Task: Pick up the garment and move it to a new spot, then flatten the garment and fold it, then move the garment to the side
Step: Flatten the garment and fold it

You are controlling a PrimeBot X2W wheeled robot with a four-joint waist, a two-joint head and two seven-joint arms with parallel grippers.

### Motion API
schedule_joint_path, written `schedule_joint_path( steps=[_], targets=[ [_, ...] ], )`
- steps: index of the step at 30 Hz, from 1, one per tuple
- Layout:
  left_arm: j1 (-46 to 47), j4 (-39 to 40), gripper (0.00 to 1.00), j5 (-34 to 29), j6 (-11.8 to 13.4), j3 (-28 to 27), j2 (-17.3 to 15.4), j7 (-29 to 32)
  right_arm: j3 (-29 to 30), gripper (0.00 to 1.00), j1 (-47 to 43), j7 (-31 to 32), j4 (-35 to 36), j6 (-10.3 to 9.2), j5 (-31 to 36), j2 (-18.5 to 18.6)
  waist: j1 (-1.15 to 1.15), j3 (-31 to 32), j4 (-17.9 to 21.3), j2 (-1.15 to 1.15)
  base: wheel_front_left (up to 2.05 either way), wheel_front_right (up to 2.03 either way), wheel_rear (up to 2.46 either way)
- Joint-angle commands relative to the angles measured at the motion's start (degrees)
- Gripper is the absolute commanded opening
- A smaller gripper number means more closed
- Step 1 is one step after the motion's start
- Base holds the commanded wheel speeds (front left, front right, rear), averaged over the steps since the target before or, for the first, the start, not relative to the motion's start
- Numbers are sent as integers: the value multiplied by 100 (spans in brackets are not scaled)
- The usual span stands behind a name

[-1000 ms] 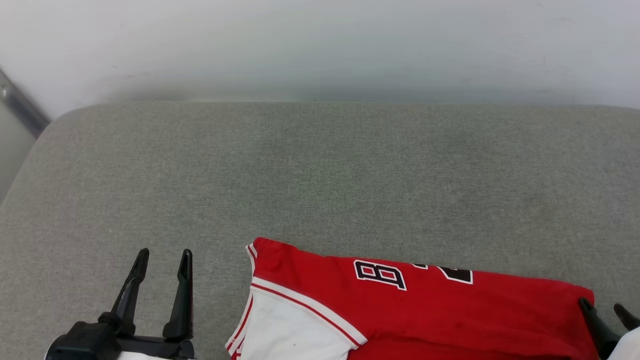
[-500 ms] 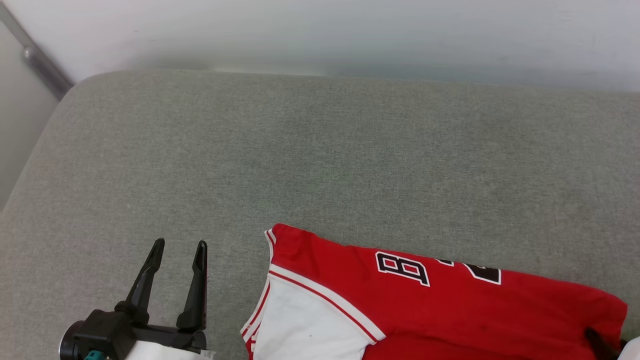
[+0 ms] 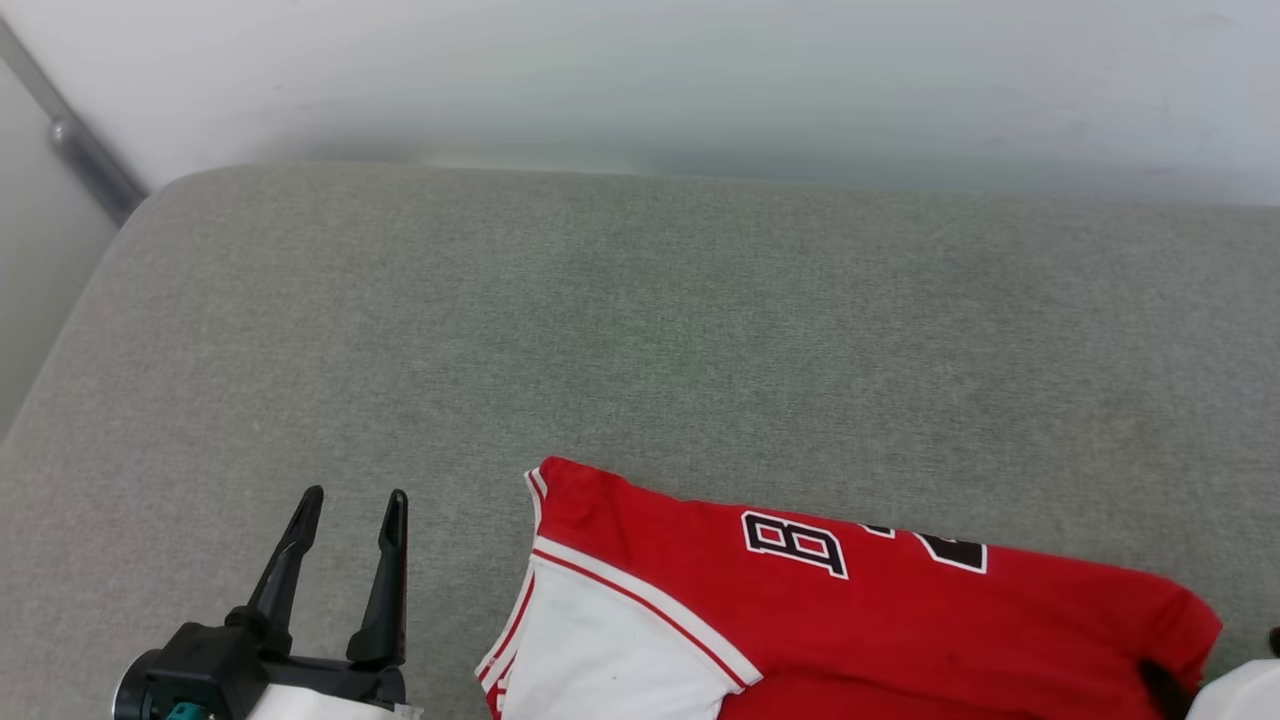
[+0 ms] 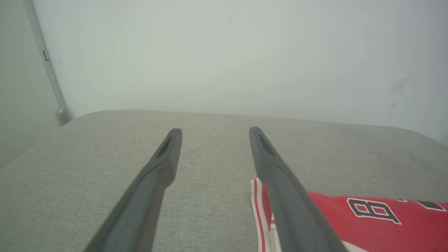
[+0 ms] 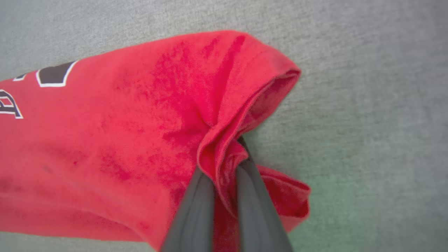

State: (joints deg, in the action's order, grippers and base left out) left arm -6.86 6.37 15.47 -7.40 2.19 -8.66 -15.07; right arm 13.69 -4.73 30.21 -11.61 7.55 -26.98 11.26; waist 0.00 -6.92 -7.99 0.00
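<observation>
Stretching left to right, the garment (image 3: 880, 620) has its right end pinched by fingers of the right gripper (image 5: 224, 166), while the left gripper (image 3: 355, 494) hangs beside its sleeve, fingers spread and empty.

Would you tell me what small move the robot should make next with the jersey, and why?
Probably draw the right gripper rightward with the garment: its jaws are shut on the red end, while the left gripper stands open, apart from the garment.

Your shirt (image 3: 900, 630) is red with a white sleeve, red-white striped trim and black white-edged letters; the cushion (image 3: 600, 330) is grey.
</observation>
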Motion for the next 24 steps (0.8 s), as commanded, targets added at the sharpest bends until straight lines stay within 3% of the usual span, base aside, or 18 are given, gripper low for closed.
schedule_joint_path(
  steps=[1, 11, 17, 24],
  targets=[
    [-43, 1, 100, 15, -4, 1, -20, -12, 95, 0, -8, -68, -93, -13, 64, 83, 0, 49, 61, 0, 0, 0, 0],
    [-66, -11, 100, 16, -5, 47, -37, -12, 1139, 0, 302, -402, -269, -11, 822, 597, 0, 110, 279, 0, 0, 0, 0],
    [-111, -52, 100, 15, -5, 30, -25, -12, 874, 0, 238, -262, 63, -9, 757, 516, 0, 201, 359, 0, 0, 0, 0],
    [-168, -67, 100, -6, -5, 73, 25, -12, -7, 0, -179, 358, 1078, -8, 467, 285, 0, 322, 391, 0, 0, 0, 0]
  ],
)
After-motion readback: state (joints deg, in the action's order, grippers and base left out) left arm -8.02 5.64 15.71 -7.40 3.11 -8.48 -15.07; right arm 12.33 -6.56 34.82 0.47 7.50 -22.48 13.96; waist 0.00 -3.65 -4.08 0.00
